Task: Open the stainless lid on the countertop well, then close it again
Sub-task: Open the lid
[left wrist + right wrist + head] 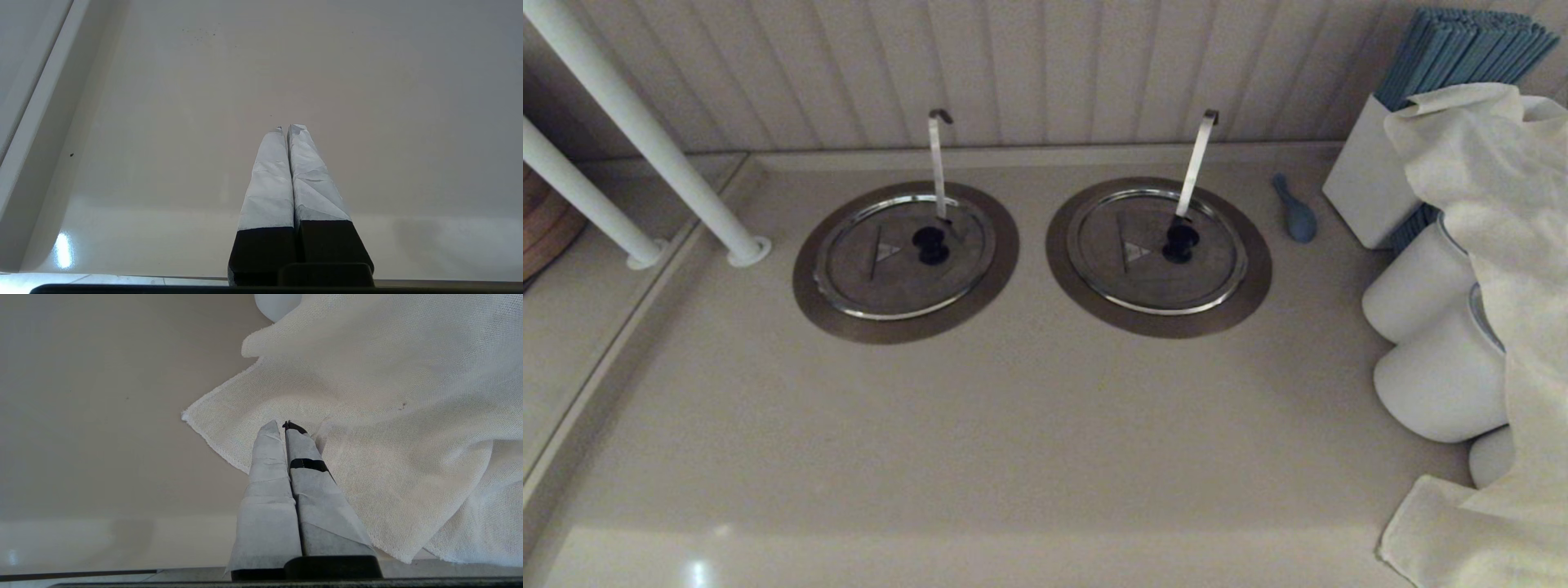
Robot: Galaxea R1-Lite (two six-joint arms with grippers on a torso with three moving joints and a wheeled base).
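The stainless lid (862, 265) lies flat and closed on the left countertop well (907, 330), inside its wide brushed-steel ring. It has a black knob (930, 245) and a small triangle mark. A thin upright ladle handle (938, 163) with a dark hook pokes through it. Neither arm shows in the head view. My left gripper (287, 127) is shut with nothing in it, over bare beige counter. My right gripper (282, 424) is shut and empty, its tips above a white cloth (367, 416).
A twin lid (1119, 278) with a slanted handle sits to the right. Further right are a blue spoon (1295, 214), a white box (1364, 184), white canisters (1437, 380) and the draped cloth (1494, 245). White poles (645, 139) stand at the left.
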